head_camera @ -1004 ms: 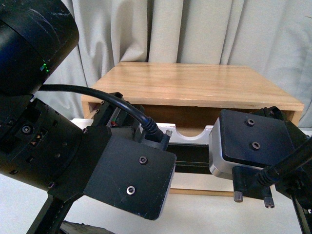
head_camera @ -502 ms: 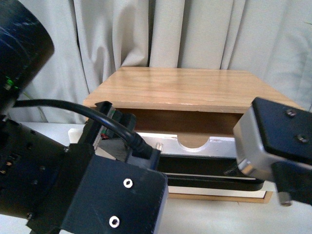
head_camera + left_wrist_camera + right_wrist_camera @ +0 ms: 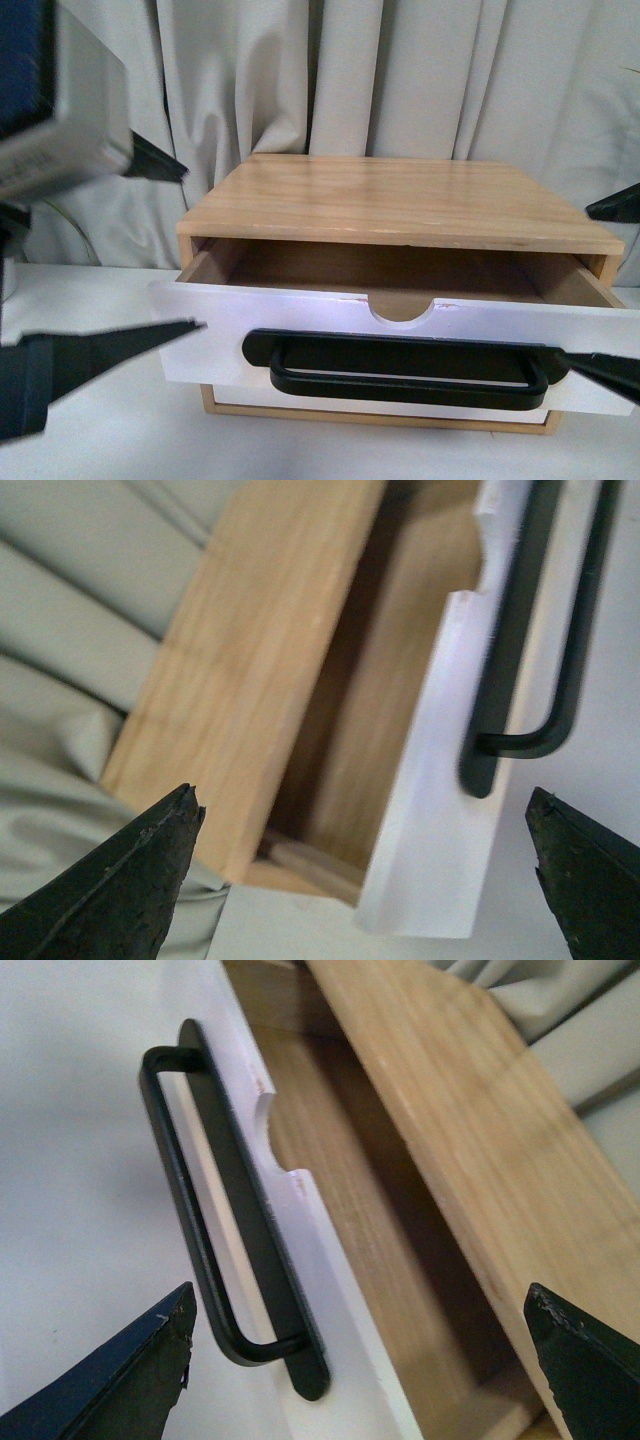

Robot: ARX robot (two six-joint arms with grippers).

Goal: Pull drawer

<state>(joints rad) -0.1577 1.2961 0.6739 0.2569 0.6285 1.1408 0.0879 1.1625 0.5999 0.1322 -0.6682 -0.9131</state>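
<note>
The drawer stands pulled part-way out of the wooden cabinet. Its white front carries a long black bar handle and a semicircular notch, with light wood inside. My left gripper is open at the drawer's left end, one finger above and one below, touching nothing. My right gripper is open at the right end, holding nothing. In the left wrist view the open gripper frames the drawer corner and handle. In the right wrist view the open gripper frames the drawer and handle.
A plain white drawer front without a handle shows as a strip under the pulled one. The cabinet sits on a white table. A pale curtain hangs close behind it.
Both arms, which covered the drawer front, have drawn back to the sides, leaving only finger tips in view on the right. The drawer stands farther out than before, handle fully in view.
</note>
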